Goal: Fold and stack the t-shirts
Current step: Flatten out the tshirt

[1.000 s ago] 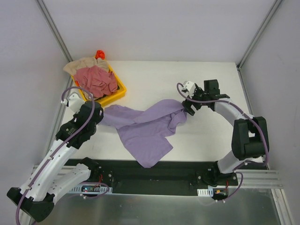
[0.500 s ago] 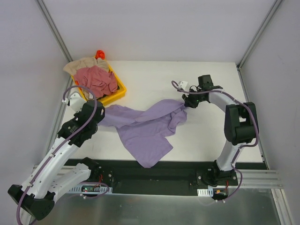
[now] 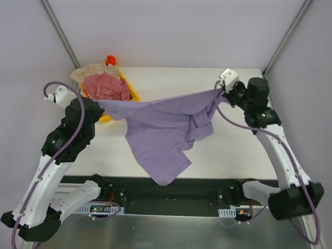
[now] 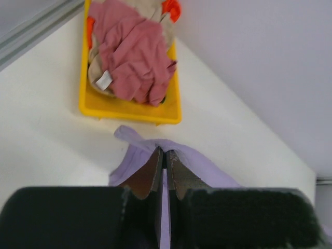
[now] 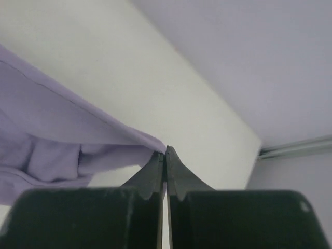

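1. Three t-shirts are counted: one lavender t-shirt (image 3: 161, 132), one pink-red t-shirt (image 3: 106, 87) and one beige t-shirt (image 3: 89, 71).
2. Two grippers are counted: the left gripper (image 3: 96, 107) and the right gripper (image 3: 223, 91). Both are raised above the white table (image 3: 171, 78).
3. One yellow tray (image 3: 134, 94) is set at the far left corner of the table. The pink-red and beige t-shirts are heaped in it, the pink-red uppermost and the beige draped over the far rim. One small orange-red object (image 3: 110, 60) is seen just behind it.
4. The lavender t-shirt's upper edge is stretched taut between the two grippers, across the middle of the table. The rest is hung below that edge, with the lower part trailed toward the near edge.
5. The left gripper's jaws are clenched on the left end of the lavender cloth, just beside the tray.
6. The right gripper's jaws are pressed together on the right end of the cloth, and a thin fold is pinched at the tips, near the far right corner.
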